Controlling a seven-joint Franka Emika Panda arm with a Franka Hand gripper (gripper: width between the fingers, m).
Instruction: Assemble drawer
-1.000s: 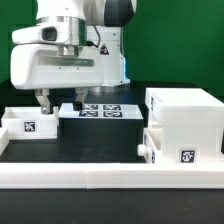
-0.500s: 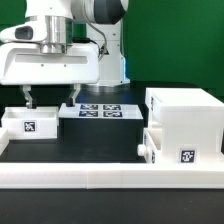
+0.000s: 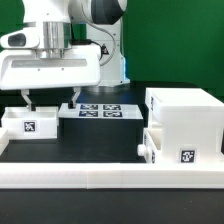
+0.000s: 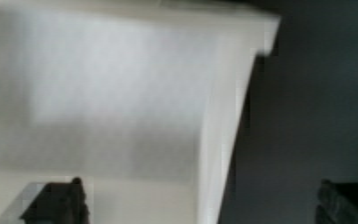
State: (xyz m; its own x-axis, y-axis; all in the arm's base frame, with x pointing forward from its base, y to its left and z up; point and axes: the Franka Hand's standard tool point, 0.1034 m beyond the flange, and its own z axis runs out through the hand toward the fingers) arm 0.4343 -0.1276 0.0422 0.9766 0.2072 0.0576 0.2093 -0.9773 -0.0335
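A low white drawer tray (image 3: 28,123) with a square marker on its side sits at the exterior view's left. My gripper (image 3: 49,103) hangs just above it, open and empty, one finger over its middle and the other beyond its right end. In the wrist view the tray (image 4: 105,100) is a blurred white surface between my dark fingertips (image 4: 55,203), under my gripper (image 4: 202,205). A second low tray (image 3: 170,150) with a marker and a small knob (image 3: 141,150) sits at the foot of the taller white housing (image 3: 185,115) on the right.
The marker board (image 3: 100,110) lies flat behind the black table's middle (image 3: 90,140). A long white rail (image 3: 100,180) runs along the front edge. The robot's base stands at the back.
My gripper has moved towards the exterior view's left, from beside the marker board to over the left tray, and is slightly lower. Its jaws stay open.
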